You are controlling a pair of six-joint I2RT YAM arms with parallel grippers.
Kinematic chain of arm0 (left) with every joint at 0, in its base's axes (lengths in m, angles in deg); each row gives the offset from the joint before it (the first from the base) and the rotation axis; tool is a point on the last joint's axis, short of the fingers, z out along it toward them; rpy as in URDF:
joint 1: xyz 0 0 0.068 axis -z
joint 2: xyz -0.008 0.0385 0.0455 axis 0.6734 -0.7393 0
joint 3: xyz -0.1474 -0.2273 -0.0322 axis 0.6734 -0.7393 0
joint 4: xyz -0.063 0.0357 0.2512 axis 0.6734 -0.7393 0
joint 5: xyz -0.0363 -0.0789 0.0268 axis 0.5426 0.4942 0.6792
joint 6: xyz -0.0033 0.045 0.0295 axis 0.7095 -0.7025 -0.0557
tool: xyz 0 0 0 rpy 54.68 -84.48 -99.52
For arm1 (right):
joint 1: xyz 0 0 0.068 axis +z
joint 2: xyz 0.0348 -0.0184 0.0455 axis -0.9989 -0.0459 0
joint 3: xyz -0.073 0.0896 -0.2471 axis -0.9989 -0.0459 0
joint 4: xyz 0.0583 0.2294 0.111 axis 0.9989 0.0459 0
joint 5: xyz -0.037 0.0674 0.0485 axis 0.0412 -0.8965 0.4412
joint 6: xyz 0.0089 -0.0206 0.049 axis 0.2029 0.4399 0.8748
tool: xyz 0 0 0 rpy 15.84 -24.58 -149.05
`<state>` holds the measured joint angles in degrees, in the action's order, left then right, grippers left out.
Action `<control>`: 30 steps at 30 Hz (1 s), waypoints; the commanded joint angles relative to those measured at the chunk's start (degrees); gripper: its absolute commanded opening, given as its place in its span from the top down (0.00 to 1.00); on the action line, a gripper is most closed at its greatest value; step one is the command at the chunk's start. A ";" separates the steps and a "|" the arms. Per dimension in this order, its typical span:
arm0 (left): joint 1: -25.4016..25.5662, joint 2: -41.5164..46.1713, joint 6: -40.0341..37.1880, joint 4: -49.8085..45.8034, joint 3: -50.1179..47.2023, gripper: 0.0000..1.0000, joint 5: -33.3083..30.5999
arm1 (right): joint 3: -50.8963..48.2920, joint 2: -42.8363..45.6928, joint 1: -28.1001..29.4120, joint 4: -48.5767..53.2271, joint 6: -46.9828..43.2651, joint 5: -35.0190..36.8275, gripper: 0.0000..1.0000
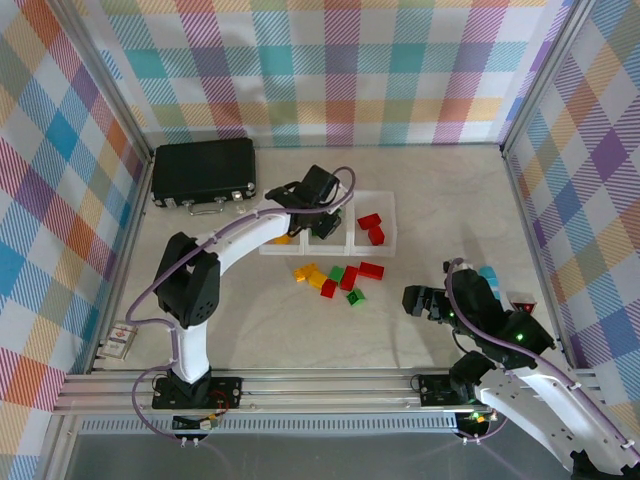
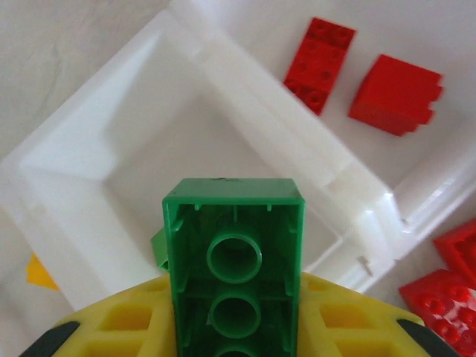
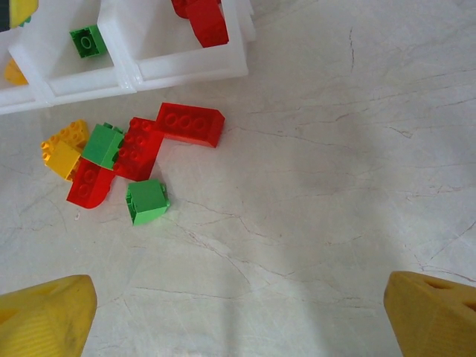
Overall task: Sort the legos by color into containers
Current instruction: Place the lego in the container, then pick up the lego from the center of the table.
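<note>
L tool (image 1: 318,216) hangs over the mid tray (image 1: 328,244) of the 3 joined white trays (image 1: 391,222), yellow fingers (image 2: 111,327) clamped on a green brick (image 2: 233,245). In the L wrist view the brick's hollow underside faces the cam, w/ round tubes showing inside. Its free end sits above the tray floor; can't tell if it touches. A 2nd green brick (image 3: 88,41) lies in the mid tray near its L wall, and a corner of it peeks out beside the held one.

R tray (image 2: 428,182) holds 2 red bricks (image 2: 320,53), side by side, not touching. L tray (image 3: 22,97) holds a yellow piece (image 3: 13,71), mostly cut off.

Loose pile lies on the counter (image 1: 450,190) just in front of the trays: 2 yellow (image 3: 63,145) touching, a green (image 3: 103,145) against them, 3 red (image 3: 190,123) clustered, and 1 more green (image 3: 146,201) at the near edge of the pile.

R tool (image 1: 420,300) hangs high over bare counter, well to the R of the pile, jaws wide w/ nothing btwn the yellow fingertips (image 3: 52,316).

Black case (image 1: 204,172) lies closed at the far L, latches toward the arms. White card (image 1: 122,337) w/ reddish print lies by the L wall; the print is too small to read. Stud lettering on the bricks can't be made out.
</note>
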<state>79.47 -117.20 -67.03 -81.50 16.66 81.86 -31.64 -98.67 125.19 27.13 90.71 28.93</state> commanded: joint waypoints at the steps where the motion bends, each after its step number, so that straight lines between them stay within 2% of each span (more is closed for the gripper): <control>1: -0.92 -0.99 4.17 -0.63 1.14 0.75 -0.11 | 2.64 -0.51 -0.38 1.37 0.16 1.17 0.01; 11: -1.29 -1.60 4.82 3.93 -1.00 0.45 2.89 | 4.42 -2.59 -0.38 2.90 0.35 -0.28 0.01; 18: -1.29 1.81 4.65 5.19 -1.71 0.40 3.23 | 5.95 -3.59 -0.38 4.10 1.74 -0.97 0.01; 21: -1.35 6.77 4.74 7.69 -4.49 0.35 2.27 | 6.84 -4.69 -0.34 4.93 3.09 -0.85 0.01; 24: -1.30 15.40 5.26 11.55 -9.83 0.31 0.86 | 7.94 -6.73 -0.36 5.34 3.90 -0.88 0.01; 29: -1.29 31.67 6.29 18.52 -22.66 0.24 -0.52 | 8.22 -10.45 -0.38 -0.12 -1.39 -4.67 0.01; 30: -1.29 34.64 6.64 19.46 -25.17 0.05 -0.70 | 8.50 -11.80 -0.38 -1.15 -2.99 -5.64 0.01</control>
<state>78.27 -89.35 -61.45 -67.53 -3.86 82.41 -24.93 -108.35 125.19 29.81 91.70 26.55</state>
